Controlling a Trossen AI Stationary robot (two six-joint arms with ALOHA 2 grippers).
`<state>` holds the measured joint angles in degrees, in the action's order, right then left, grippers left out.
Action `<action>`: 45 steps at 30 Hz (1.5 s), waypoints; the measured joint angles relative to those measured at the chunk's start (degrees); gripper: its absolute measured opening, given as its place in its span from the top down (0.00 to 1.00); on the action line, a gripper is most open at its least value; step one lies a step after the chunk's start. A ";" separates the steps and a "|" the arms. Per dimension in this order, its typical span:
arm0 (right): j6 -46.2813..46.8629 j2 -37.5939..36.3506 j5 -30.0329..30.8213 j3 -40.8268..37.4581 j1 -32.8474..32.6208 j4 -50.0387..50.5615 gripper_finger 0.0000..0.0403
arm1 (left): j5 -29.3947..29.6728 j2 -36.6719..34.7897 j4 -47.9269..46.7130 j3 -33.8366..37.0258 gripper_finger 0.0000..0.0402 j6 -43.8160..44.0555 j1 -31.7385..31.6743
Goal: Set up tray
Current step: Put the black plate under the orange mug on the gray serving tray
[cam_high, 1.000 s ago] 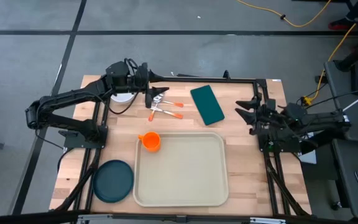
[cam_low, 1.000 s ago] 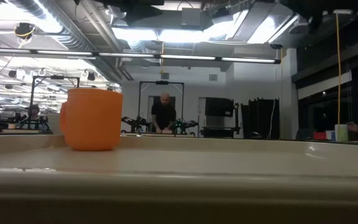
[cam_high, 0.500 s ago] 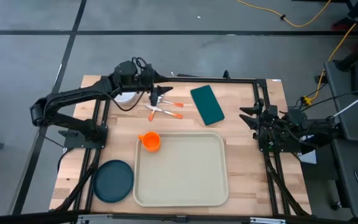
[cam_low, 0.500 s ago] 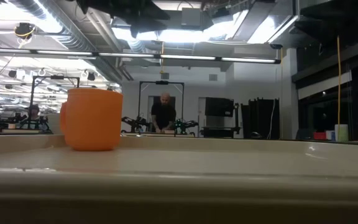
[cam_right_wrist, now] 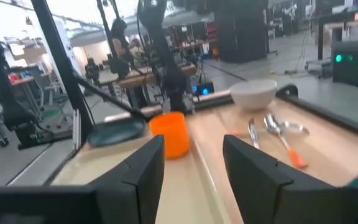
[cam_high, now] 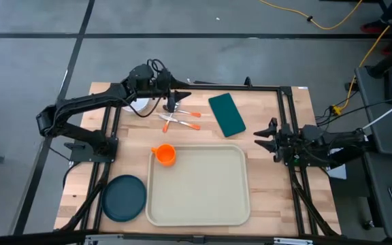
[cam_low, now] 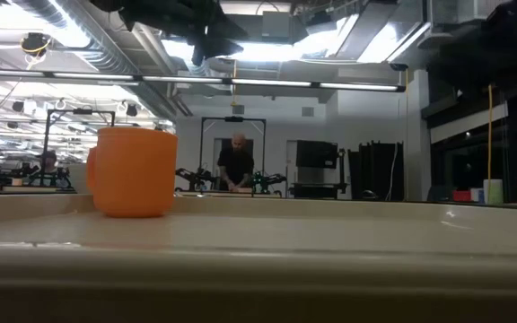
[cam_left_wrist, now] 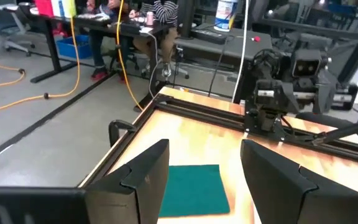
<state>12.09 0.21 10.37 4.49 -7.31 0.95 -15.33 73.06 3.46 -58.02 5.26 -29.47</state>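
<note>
Hands [cam_high: 176, 102] [cam_high: 263, 134] both open, empty

We see a grey concrete floor [cam_high: 39, 41] crossed by dark seams, with a yellow cable [cam_high: 325, 24] trailing over it. Beyond the table lies a large open workshop: exposed ducts and bright strip lights [cam_low: 240, 82] overhead, dark equipment racks [cam_low: 375, 170], and a person [cam_low: 237, 163] standing at a distant bench. Desks [cam_left_wrist: 104, 25] stand farther off.
</note>
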 joint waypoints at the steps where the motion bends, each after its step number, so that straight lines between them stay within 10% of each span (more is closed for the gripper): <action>1: 0.76 0.02 0.00 -0.69 0.00 -0.04 0.58 | -0.16 0.43 -0.02 0.00 0.52 0.16 0.00; 21: 4.23 0.02 0.04 -2.73 0.00 -0.30 0.58 | -3.05 20.62 -27.22 -28.48 0.52 6.14 -3.79; 45: 11.68 0.02 0.04 -2.73 0.00 -0.24 0.58 | -3.72 34.94 -27.68 -30.16 0.49 16.08 -5.64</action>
<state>23.77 0.23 10.41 1.76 -7.31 0.71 -19.06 108.00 -24.21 -88.18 21.34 -35.11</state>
